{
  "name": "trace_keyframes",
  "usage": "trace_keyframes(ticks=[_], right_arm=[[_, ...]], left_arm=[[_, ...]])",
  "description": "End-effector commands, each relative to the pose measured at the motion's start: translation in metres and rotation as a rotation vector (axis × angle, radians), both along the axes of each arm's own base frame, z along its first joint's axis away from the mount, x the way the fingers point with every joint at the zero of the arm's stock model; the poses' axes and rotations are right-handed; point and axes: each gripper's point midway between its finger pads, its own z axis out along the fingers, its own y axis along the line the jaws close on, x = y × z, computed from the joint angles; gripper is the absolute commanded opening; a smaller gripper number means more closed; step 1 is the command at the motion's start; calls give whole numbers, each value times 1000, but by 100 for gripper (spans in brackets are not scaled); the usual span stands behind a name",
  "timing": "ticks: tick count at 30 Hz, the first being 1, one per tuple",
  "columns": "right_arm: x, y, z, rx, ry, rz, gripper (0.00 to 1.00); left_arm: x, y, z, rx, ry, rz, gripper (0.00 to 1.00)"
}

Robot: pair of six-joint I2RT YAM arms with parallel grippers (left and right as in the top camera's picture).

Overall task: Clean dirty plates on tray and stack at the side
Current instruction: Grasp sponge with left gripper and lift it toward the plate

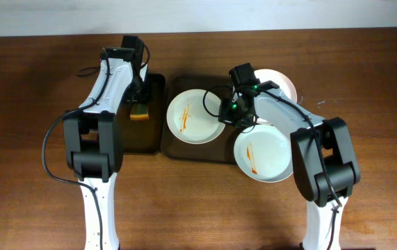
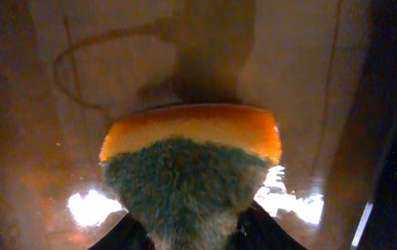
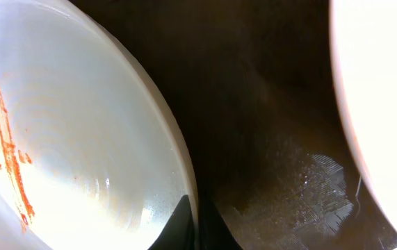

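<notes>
Evidently the two arms have split the work: one holds the tool, the other holds the dish. The left gripper [image 1: 140, 103] sits over the smaller dark tray [image 1: 132, 139] at the 9 o'clock side of the scene. In its wrist view the sponge [image 2: 191, 139] fills the lower middle of the frame, with dark fingers [image 2: 125, 232] on either side of the green scouring face, so I judge it closed on the sponge. The orange foam lies against the glossy tray floor.

The right gripper [image 1: 224, 115] is at the 3 o'clock edge of the centre plate [image 1: 191, 118]. In its wrist view the white rim runs down between the two dark fingers, which are drawn close together, so it seems to be pinching that rim. This is probably meant to steady or tilt the plate for wiping. An orange streak [image 1: 183, 119] still marks the plate at about 9 o'clock on its face, so it is not yet clean.

That plate rests on the larger tray [image 1: 174, 149]. A second plate [image 1: 266, 154], also streaked with orange, lies at 4 o'clock from it and overhangs the tray edge onto the bench [image 1: 31, 104]. A third plate [image 1: 285, 85] at about 2 o'clock is half hidden under the right arm, and I cannot tell whether it is soiled. No finished stack shows at the side, so the task looks to be in its early part.
</notes>
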Motion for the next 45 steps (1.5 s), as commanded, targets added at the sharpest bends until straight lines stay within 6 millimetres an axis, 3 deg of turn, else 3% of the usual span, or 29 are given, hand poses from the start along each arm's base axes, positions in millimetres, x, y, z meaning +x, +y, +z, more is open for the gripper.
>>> trace_keyframes(ticks=[1,3,5,7,9,12,14,38,41,45], right_arm=[[-4,0,-10,-20,23,1,4],[-4,0,-10,-20,24,1,4],[-4,0,-10,-20,23,1,4],[-3,1,-10,-19,20,1,4],[-3,2,-9,-14,17,2,4],[-4,6,-7,13,13,46,4],[-5,9,-4,63,21,58,4],[0,3,-2,86,12,65,4],[1,4,-2,88,7,65,4],[1,4,-2,88,7,65,4]], left_arm=[[-7,3,-15,14,34,5,2],[-9,3,-13,15,43,5,0],[-11,3,0,12,48,4,0],[-7,-1,33,-9,24,-24,0],[-4,-18,68,-103,-16,-115,0],[-8,-36,90,-205,-35,-177,0],[-14,-48,92,-274,-17,-221,0],[-7,-51,94,-284,-48,-226,0],[-5,-66,91,-310,-48,-163,0],[-14,-115,66,-338,-30,-164,0]])
